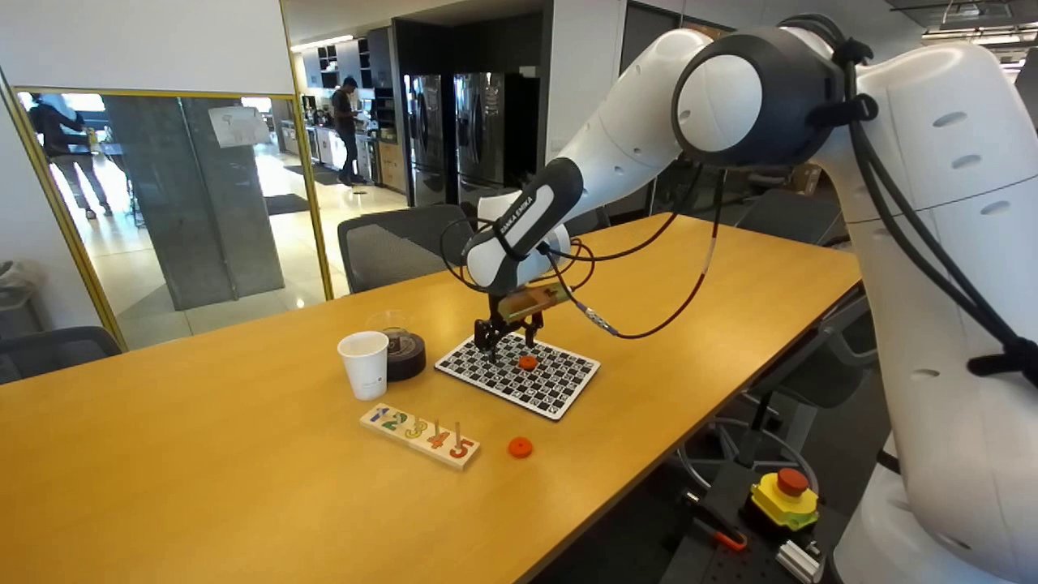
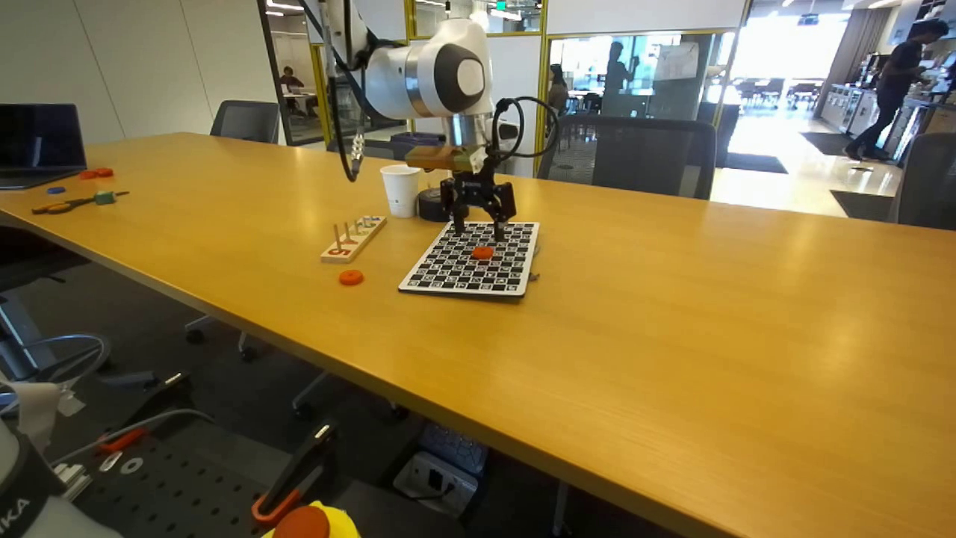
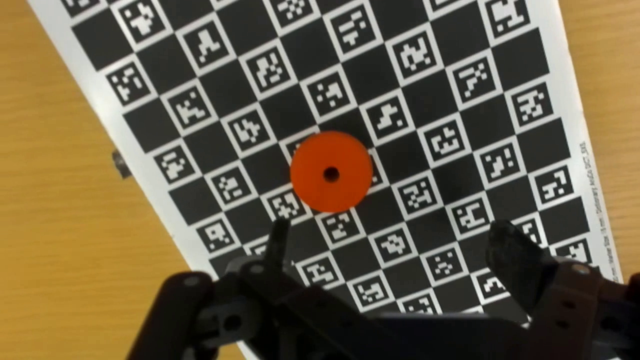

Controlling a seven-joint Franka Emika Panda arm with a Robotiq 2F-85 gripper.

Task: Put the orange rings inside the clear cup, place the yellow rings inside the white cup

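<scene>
One orange ring [image 3: 331, 171] lies flat on the black-and-white checkered board [image 1: 559, 381]. My gripper [image 3: 392, 230] is over that board with its jaws wide apart and nothing between them; in the wrist view the ring sits beyond the fingertips, closer to the left one. A second orange ring [image 1: 520, 447] rests on the bare table beside the board. The white cup [image 1: 364, 365] stands upright. Right beside it, the clear cup [image 1: 391, 324] shows its see-through rim above a black roll [image 1: 405, 357]; its lower part is hidden. The yellow rings are out of view.
Between the white cup and the loose ring lies a wooden number strip [image 1: 420, 435] with upright pegs. Far along the table in an exterior view are a laptop [image 2: 41, 142], pliers [image 2: 63, 205], a green piece [image 2: 104, 197] and more orange pieces [image 2: 97, 172]. Chairs line the table.
</scene>
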